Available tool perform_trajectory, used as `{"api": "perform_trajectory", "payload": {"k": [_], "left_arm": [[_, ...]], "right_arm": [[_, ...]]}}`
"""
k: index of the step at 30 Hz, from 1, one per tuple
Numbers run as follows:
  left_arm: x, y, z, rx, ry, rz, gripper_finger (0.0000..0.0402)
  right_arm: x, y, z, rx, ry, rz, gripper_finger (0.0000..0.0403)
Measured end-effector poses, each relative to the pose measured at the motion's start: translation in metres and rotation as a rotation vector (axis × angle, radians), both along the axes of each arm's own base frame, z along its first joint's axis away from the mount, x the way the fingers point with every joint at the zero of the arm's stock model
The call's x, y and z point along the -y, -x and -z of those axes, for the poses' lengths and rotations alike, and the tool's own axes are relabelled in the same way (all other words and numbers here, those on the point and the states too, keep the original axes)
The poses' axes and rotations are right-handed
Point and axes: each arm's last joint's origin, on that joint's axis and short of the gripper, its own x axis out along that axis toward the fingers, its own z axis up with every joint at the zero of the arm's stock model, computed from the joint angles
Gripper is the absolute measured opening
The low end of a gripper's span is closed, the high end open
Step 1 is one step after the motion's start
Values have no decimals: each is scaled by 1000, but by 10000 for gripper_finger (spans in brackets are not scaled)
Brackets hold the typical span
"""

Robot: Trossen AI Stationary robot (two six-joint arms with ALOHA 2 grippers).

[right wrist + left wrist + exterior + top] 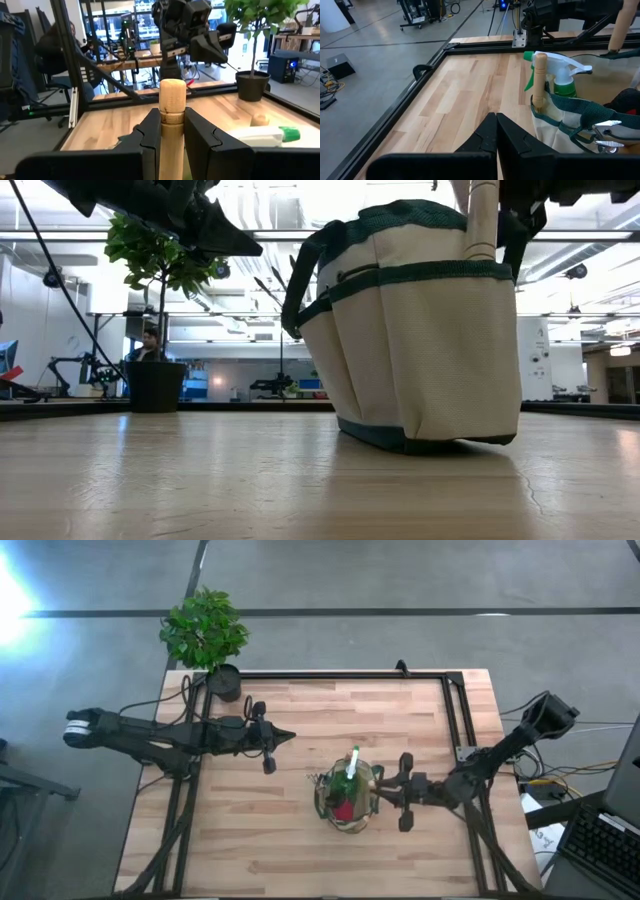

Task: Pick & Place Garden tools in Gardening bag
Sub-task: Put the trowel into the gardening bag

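The tan gardening bag (pixel 347 798) with green trim stands upright on its base (pixel 420 442) at the table's middle right. In it show a green spray bottle with a white top (pixel 565 75), a red glove (pixel 630 100), metal shears (pixel 605 135) and a wooden handle (pixel 538 75). My right gripper (pixel 378 790) is at the bag's right side, shut on another wooden tool handle (pixel 172 100). My left gripper (pixel 285 737) hangs shut above the table, left of the bag and a little farther back, and touches nothing. My right gripper pinches the upright wooden handle a little below its rounded top end (pixel 172 125) between its two fingers. The fingers come level from the table's right side and lie across the handle. The handle stands upright at the bag's rim (pixel 483 220); the bag hides its lower part.
A leafy potted plant (pixel 205 635) in a black pot (pixel 224 682) stands at the table's far left corner. A black frame rail (pixel 455 710) runs along the far and right edges. Bare wood lies in front of the bag and to its left. A person sits in the room beyond (pixel 150 345).
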Motion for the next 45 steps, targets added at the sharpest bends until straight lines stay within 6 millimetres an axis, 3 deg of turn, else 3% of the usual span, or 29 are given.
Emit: {"api": "perform_trajectory", "payload": {"k": [15,22,39,45], "left_arm": [[0,0,0,-1,0,0,3],[0,0,0,1,1,-1,3],[0,-1,-2,21,8,-2,3],[0,-1,-2,22,11,-3,3]], "right_arm": [[-2,-2,30,-81,-54,-15,46],[-3,-3,30,-3,48,12,46],[-8,-10,60,84,77,44,45],[-10,-7,62,80,61,31,45]]}}
